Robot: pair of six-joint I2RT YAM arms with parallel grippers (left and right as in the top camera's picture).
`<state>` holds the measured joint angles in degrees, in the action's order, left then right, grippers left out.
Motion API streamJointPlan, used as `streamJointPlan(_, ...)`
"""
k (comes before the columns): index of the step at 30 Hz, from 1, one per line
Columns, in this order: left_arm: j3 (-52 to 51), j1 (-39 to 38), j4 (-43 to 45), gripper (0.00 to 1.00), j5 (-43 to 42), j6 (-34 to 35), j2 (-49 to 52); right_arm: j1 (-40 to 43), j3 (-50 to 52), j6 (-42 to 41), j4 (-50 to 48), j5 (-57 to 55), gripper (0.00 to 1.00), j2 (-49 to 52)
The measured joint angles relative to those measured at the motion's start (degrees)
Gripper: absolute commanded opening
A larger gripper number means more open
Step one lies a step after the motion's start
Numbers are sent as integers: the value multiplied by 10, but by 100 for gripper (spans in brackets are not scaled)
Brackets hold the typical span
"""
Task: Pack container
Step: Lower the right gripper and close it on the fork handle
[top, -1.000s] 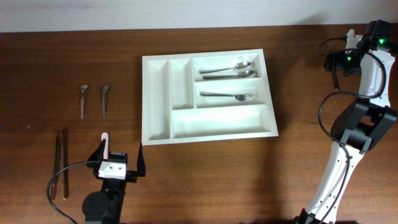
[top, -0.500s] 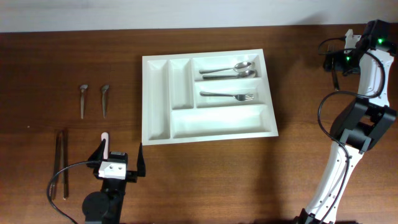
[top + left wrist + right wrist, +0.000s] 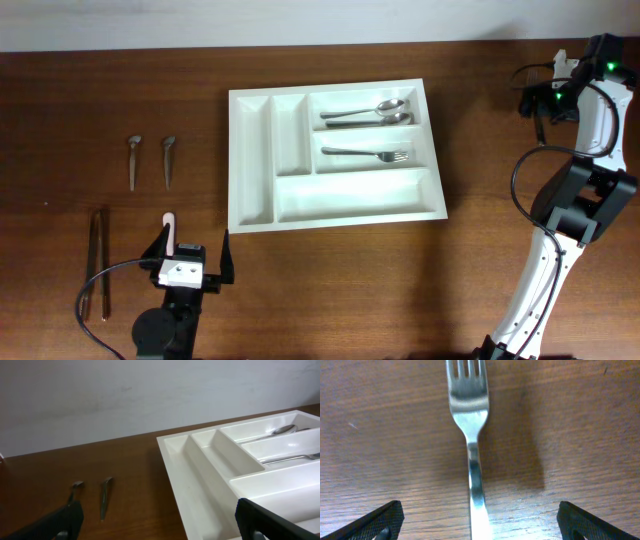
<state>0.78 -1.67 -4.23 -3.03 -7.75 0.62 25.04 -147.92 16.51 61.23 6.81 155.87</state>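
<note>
The container [image 3: 237,160] is a white compartmented tray lying mid-table, and its far left corner shows in the left wrist view. Two spoons [image 3: 368,112] lie in its top long compartment. A fork [image 3: 368,153] lies in the one below. My left gripper [image 3: 196,245] hangs open and empty in front of the tray's left corner, its jaws at the lower corners of the left wrist view [image 3: 162,530]. My right gripper [image 3: 480,527] stands open low over the bare wood at the far right. A loose fork [image 3: 470,435] lies lengthwise between its jaws, untouched.
Two short utensils [image 3: 133,160] [image 3: 168,160] lie left of the tray, also seen as two utensils [image 3: 105,497] in the left wrist view. Two long thin pieces [image 3: 97,265] lie near the front left. The right arm [image 3: 590,110] rises along the table's right edge.
</note>
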Motion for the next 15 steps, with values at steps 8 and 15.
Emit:
streamJointPlan(8, 0, 0, 0, 99, 0, 0, 0, 0, 23, 2, -2, -13, 98, 0)
streamJointPlan(15, 0, 0, 0, 99, 0, 0, 0, 0, 24, 2, -14, -14, 100, 0)
